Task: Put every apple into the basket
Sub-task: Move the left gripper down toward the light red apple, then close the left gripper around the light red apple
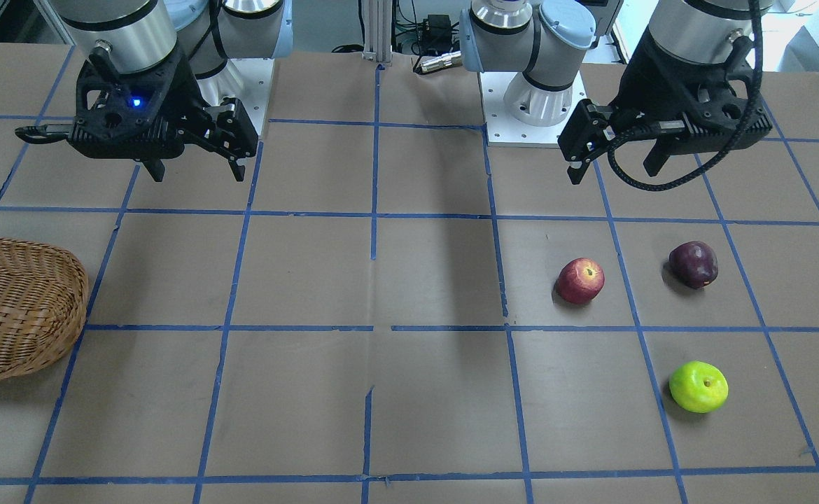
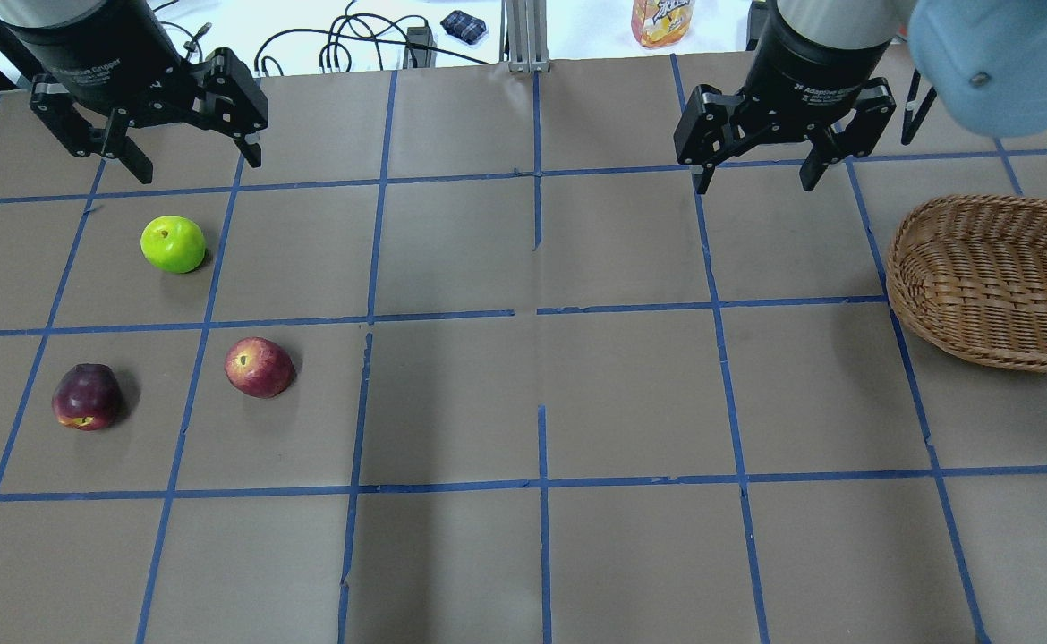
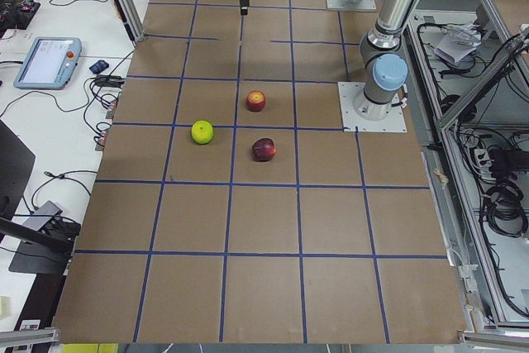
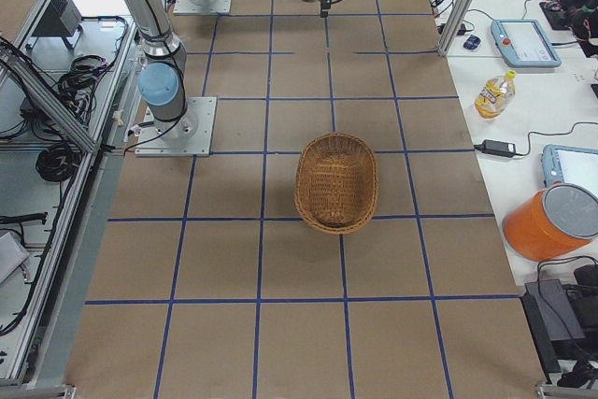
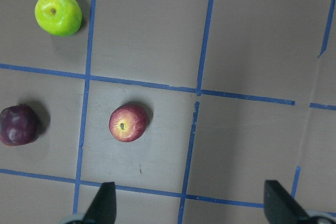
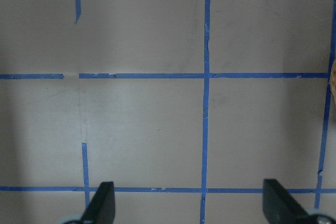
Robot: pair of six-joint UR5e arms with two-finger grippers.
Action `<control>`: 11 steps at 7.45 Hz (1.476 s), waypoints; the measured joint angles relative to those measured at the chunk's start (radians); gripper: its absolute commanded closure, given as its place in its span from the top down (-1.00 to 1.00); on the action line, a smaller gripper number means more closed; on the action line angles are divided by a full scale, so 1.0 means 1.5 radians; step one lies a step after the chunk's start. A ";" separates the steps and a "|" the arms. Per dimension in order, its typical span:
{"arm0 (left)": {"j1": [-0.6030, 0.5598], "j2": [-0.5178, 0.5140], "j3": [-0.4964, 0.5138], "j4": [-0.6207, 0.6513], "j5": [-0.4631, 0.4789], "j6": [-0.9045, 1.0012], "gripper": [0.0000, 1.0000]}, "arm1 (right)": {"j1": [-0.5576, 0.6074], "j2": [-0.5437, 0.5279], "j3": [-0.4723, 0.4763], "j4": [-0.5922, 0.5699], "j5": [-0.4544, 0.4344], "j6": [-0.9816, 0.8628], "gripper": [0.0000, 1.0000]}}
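Observation:
Three apples lie on the table's left half in the overhead view: a yellow-green apple (image 2: pixel 173 243), a red apple (image 2: pixel 259 367) and a dark maroon apple (image 2: pixel 86 396). The wicker basket (image 2: pixel 980 268) sits empty at the right edge. My left gripper (image 2: pixel 197 161) is open and empty, hovering on the near side of the green apple. Its wrist view shows the green apple (image 5: pixel 58 13), the red apple (image 5: pixel 128 123) and the maroon apple (image 5: pixel 18 125) below the open left gripper (image 5: pixel 191 208). My right gripper (image 2: pixel 753 182) is open and empty, hovering left of the basket, over bare table in its wrist view (image 6: pixel 189 208).
The table is brown paper with a blue tape grid. The arm bases (image 1: pixel 535 105) stand at the robot's edge. A drink bottle (image 2: pixel 662 20), cables and tablets lie beyond the far edge. An orange bucket (image 4: pixel 551 221) stands off the table.

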 measured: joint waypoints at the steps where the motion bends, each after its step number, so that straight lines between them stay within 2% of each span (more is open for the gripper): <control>1: 0.000 0.000 0.000 0.000 0.000 0.000 1.00 | 0.000 0.000 0.000 0.000 0.000 0.000 1.00; 5: 0.002 0.003 -0.013 -0.023 0.001 0.003 1.00 | 0.000 0.000 0.000 0.001 0.000 0.001 1.00; 7: 0.031 -0.008 -0.038 -0.034 0.010 0.048 1.00 | 0.000 0.000 0.000 0.001 -0.003 0.002 1.00; 9: 0.088 -0.031 -0.109 -0.022 0.013 0.117 1.00 | 0.001 0.000 0.001 0.001 -0.008 0.002 1.00; 11: 0.149 -0.047 -0.208 0.075 0.010 0.205 1.00 | 0.001 0.000 0.001 0.000 -0.009 0.002 1.00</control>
